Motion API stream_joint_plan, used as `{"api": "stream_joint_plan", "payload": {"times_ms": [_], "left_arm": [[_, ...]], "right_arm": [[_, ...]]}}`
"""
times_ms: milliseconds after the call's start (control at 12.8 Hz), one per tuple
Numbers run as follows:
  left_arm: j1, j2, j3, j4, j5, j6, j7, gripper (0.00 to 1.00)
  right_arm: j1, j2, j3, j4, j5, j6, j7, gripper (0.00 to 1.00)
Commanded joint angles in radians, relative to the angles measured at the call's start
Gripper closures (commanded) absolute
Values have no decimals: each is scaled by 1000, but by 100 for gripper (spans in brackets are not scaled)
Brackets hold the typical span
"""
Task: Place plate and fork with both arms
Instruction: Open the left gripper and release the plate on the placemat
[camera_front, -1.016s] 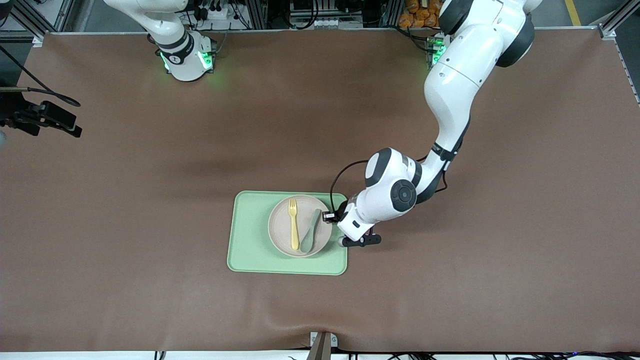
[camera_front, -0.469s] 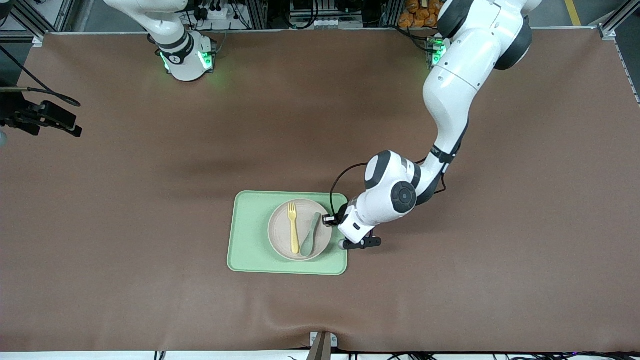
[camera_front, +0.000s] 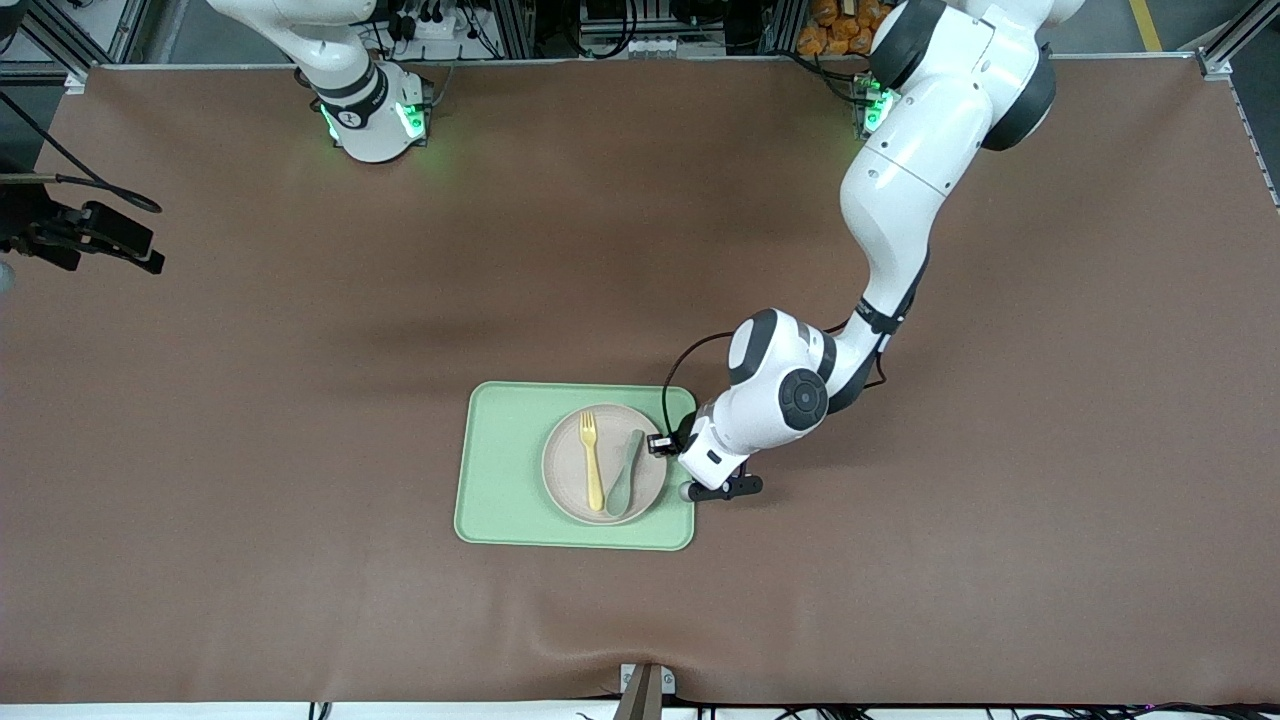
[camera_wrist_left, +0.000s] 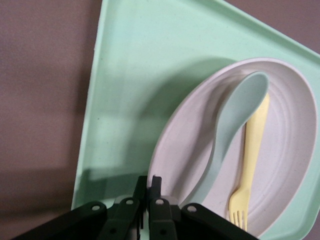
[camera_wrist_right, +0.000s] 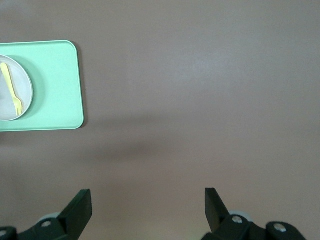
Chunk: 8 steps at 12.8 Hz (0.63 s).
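Right gripper (camera_wrist_right: 147, 210): mine, high over bare table (camera_front: 250, 400) toward the right arm's end; fingers spread wide, nothing between them; this arm waits.
Tray (camera_front: 500, 480): green, rectangular, flat on the table, nearer the front camera than both bases.
Plate (camera_front: 566, 470): on the tray, at its end toward my left arm.
Fork (camera_front: 592, 462): yellow, lying in the plate, tines pointing toward the bases.
Spoon (camera_front: 625, 472): teal, in the plate just beside the fork.
Left gripper (camera_wrist_left: 148, 186): mine, low at the plate's rim on the left arm's side; fingers pinched together on that rim.
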Motion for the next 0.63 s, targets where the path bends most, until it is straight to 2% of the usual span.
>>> {"api": "stream_joint_plan", "payload": {"times_ms": [0, 78, 156, 235, 313, 547], "left_arm": [[-16, 17, 5, 33, -27, 10, 2, 100], [-17, 15, 3, 33, -27, 10, 0, 100], [-16, 15, 3, 33, -27, 10, 10, 85], [-16, 7, 3, 33, -26, 8, 17, 38], [-16, 1, -1, 30, -26, 4, 13, 0], [-42, -42, 8, 28, -21, -8, 2, 0]], "right_arm": [[-30, 3, 15, 10, 20, -13, -22, 0], [-30, 3, 15, 12, 20, -13, -22, 0], [-30, 3, 15, 10, 20, -13, -22, 0], [-30, 3, 15, 10, 20, -13, -22, 0], [-28, 5, 15, 10, 20, -13, -22, 0], [-28, 5, 15, 10, 20, -13, -22, 0]]}}
